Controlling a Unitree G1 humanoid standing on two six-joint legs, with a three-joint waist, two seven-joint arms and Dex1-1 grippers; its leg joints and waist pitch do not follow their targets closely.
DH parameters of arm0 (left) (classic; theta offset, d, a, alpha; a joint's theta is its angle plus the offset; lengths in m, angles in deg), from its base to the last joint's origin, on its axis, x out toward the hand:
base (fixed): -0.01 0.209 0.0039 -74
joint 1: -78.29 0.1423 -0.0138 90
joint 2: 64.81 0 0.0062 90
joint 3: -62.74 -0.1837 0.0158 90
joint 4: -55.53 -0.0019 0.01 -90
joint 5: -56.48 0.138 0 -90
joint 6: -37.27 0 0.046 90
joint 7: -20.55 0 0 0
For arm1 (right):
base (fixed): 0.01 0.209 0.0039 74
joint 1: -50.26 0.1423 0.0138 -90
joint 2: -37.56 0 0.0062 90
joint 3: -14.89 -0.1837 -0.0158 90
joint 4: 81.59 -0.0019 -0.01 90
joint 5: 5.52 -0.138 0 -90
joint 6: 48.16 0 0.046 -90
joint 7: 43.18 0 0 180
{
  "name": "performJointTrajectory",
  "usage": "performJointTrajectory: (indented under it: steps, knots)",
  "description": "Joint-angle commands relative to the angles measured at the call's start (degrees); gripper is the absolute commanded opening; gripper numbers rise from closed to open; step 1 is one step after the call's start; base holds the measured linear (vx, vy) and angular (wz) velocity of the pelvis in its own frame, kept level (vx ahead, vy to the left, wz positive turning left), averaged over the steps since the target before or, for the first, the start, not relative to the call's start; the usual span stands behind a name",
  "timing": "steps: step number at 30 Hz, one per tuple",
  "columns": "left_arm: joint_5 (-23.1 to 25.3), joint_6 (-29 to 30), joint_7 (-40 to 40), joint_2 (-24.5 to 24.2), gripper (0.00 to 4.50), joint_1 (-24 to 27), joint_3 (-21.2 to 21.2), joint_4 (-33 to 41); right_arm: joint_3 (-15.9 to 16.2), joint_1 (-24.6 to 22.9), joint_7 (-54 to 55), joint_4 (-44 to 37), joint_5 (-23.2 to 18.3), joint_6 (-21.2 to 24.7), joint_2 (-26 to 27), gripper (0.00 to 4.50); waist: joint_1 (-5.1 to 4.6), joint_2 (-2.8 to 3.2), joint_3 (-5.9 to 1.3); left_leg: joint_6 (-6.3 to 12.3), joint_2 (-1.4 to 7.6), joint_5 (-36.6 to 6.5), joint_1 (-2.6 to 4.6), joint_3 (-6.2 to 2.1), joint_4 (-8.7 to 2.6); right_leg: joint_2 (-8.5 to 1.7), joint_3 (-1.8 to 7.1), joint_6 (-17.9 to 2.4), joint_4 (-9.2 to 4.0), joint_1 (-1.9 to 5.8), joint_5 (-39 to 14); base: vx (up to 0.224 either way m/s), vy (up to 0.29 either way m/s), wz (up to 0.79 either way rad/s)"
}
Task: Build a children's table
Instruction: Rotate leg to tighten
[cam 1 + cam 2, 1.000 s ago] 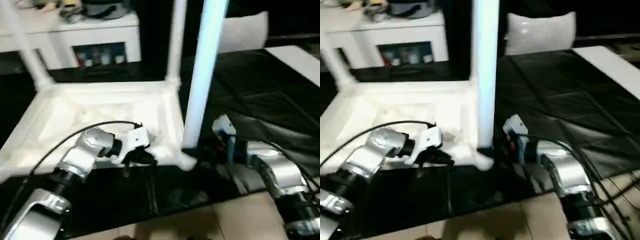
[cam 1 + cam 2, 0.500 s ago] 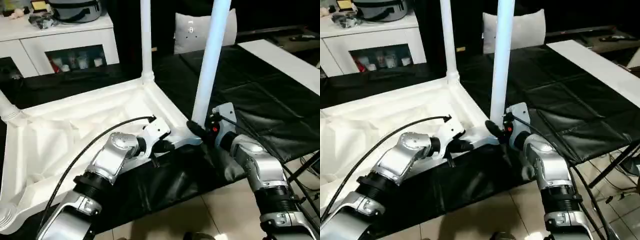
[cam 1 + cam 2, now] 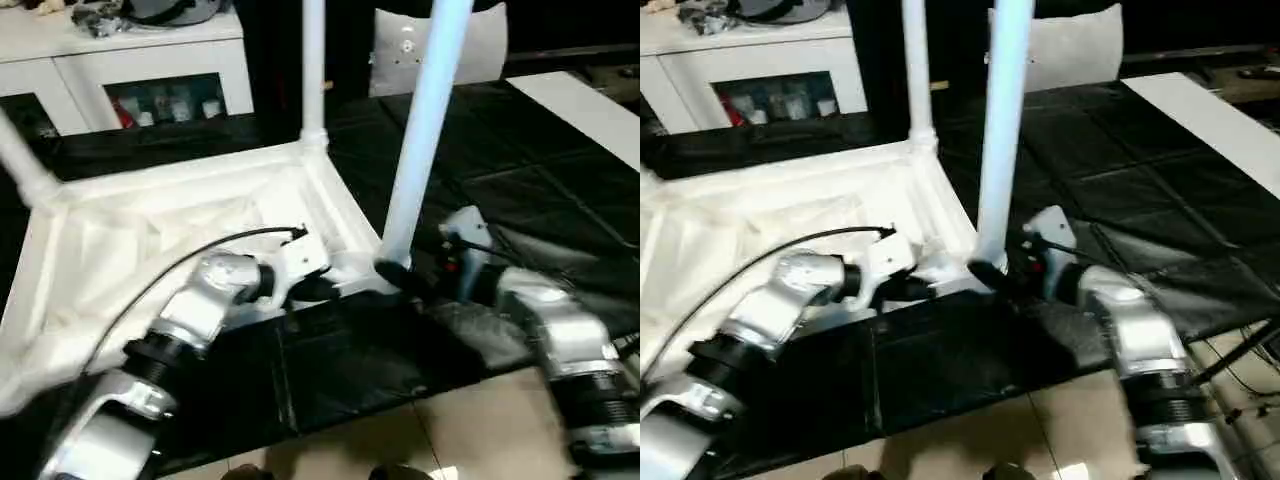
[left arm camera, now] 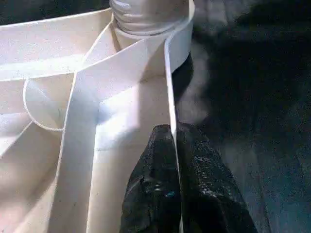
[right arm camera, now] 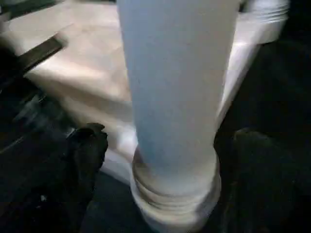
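Left gripper (image 4: 174,160) pinched tight on the thin rim wall of the upside-down table top (image 3: 180,225), near its front corner. Right gripper (image 5: 165,160) spread wide, fingers (image 5: 87,150) on either side of the near leg (image 3: 420,130), not touching it. That leg stands upright in the corner socket (image 5: 175,194). Second leg (image 3: 313,70) upright at the far corner. Table top lies ribs-up on black sheeting (image 3: 520,190); white cabinet (image 3: 150,60) behind.
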Motion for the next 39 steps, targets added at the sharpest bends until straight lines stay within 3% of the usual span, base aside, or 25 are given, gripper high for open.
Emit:
performJointTrajectory:
  steps: [1, 3, 7, 10, 17, 20, 22, 24, 26, 34, 39]
  knots:
    - [0.3, -2.4, -5.2, -1.3, 0.00, 0.2, -3.1, -0.4, 0.6, -0.1, -4.3, -1.4, -1.5, 0.3, -1.4, 4.48, 0.48, -0.32, -4.61, 5.88, 2.61, -10.3, 0.24, -0.07, -3.80, -2.96, 3.25, -12.8, -4.60, 3.86, -12.5, 0.000, 0.000, 0.00]
    - [-0.2, -4.5, -9.3, -3.0, 0.00, 0.5, -4.5, 0.0, 1.4, 0.2, -7.9, -1.1, -1.6, -0.1, -3.4, 4.48, 0.61, -0.53, -4.58, 5.73, 2.72, -10.1, 0.25, -0.04, -3.85, -2.89, 3.25, -12.9, -4.55, 3.79, -12.4, 0.000, 0.000, 0.00]
    - [-0.7, -7.6, -15.4, -5.3, 0.00, 0.4, -6.1, -0.3, 3.7, 0.0, -16.9, -1.4, -3.1, -1.5, -6.7, 4.48, 1.32, -0.37, -4.46, 5.55, 3.05, -11.5, 0.49, 0.10, -3.96, -2.87, 3.30, -13.3, -4.41, 3.70, -13.0, 0.000, 0.000, 0.00]
    - [-0.6, -10.0, -18.1, -6.1, 0.00, -0.1, -6.7, -1.2, 5.1, -0.4, -21.5, -2.1, -4.0, -2.3, -7.9, 4.48, 1.97, -0.73, -4.33, 4.81, 3.14, -13.0, 0.68, 0.21, -4.12, -3.04, 3.29, -12.3, -4.75, 3.65, -16.8, 0.000, 0.000, 0.00]
    - [-1.3, -11.3, -22.0, -6.8, 0.00, 0.0, -8.4, 0.4, 6.4, -0.7, -25.1, -3.1, -5.6, -1.6, -7.5, 3.76, 2.75, -0.77, -4.50, 4.28, 3.34, -11.8, 0.84, 0.32, -4.19, -3.11, 3.47, -12.3, -4.49, 3.49, -15.8, 0.000, 0.000, 0.00]
    - [-1.5, -11.5, -23.2, -6.2, 0.00, 0.0, -8.9, 0.8, 7.6, -0.4, -27.0, -2.4, -6.0, -1.1, -6.9, 3.73, 3.20, -0.77, -4.65, 4.39, 3.34, -10.9, 0.89, 0.39, -4.08, -3.13, 3.50, -12.7, -4.31, 3.49, -14.4, 0.000, 0.000, 0.00]
    - [-1.2, -11.9, -23.1, -6.0, 0.00, 0.0, -8.9, 0.5, 7.9, -0.5, -27.3, -2.7, -6.2, -1.0, -6.8, 3.31, 3.25, -0.83, -4.65, 4.29, 3.33, -10.7, 0.91, 0.35, -4.13, -3.04, 3.48, -13.0, -4.13, 3.57, -13.4, 0.000, 0.000, 0.00]
    - [-1.1, -12.0, -23.0, -5.9, 0.00, -0.1, -8.9, 0.3, 7.9, -0.7, -27.4, -2.9, -6.3, -0.9, -6.8, 3.31, 3.29, -0.78, -4.65, 4.13, 3.29, -11.0, 0.93, 0.38, -4.12, -3.07, 3.48, -12.9, -4.19, 3.62, -13.8, 0.000, 0.000, 0.00]
    - [-1.1, -12.1, -22.9, -5.9, 0.00, 0.0, -9.0, 0.3, 8.0, -1.2, -27.6, -3.5, -6.7, -0.5, -6.7, 2.98, 3.28, -0.84, -4.60, 3.89, 3.24, -11.4, 0.93, 0.38, -4.16, -3.08, 3.48, -12.4, -4.31, 3.65, -14.9, 0.000, 0.000, 0.00]
    - [-1.1, -11.5, -22.9, -5.9, 0.00, 0.2, -9.0, 0.1, 8.5, -2.2, -27.9, -4.7, -7.5, 0.7, -6.9, 2.41, 3.33, -0.81, -4.60, 3.66, 3.21, -11.3, 0.97, 0.38, -4.19, -3.02, 3.50, -11.7, -4.44, 3.62, -15.9, 0.000, 0.000, 0.00]
    - [-3.5, -5.8, -19.8, -4.4, 0.00, 1.8, -6.5, 1.9, 7.3, -3.5, -24.1, -6.5, -8.1, 2.2, -5.4, 2.15, 3.24, -0.88, -4.47, 3.19, 3.16, -12.1, 1.04, 0.43, -4.30, -3.05, 3.52, -11.4, -4.63, 3.70, -17.4, 0.000, 0.000, 0.00]
